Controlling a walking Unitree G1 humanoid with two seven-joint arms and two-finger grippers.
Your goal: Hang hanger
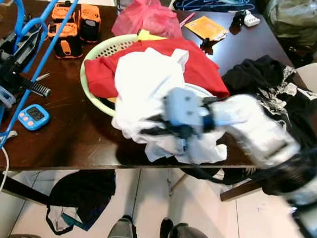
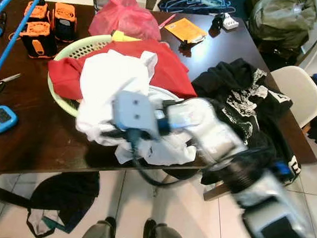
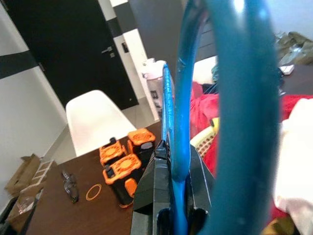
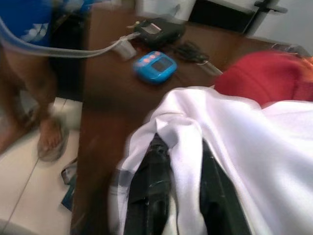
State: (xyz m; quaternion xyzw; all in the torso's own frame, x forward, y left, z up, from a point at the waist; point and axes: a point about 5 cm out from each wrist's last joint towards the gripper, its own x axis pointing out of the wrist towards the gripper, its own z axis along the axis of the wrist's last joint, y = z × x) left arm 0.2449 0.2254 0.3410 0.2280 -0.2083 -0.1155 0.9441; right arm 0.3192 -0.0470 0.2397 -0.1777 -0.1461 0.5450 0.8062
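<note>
Gripping blue hanger (image 1: pixel 21 63) in left gripper (image 3: pixel 171 196), held aloft beside basket (image 1: pixel 91 96); right gripper (image 4: pixel 178 196) pinching white shirt (image 1: pixel 145 87) fold, presumably for dressing onto hanger.

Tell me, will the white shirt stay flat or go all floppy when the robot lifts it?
Probably floppy: the white shirt already lies in soft, crumpled folds over the basket. It likely drapes and sags around the right gripper, whose fingers pinch a fold. It looks light.

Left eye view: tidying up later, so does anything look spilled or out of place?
Yes. A dark garment lies crumpled on the floor under the table, and the white shirt spills from the green basket over the table's edge, where the right gripper grips it.
</note>
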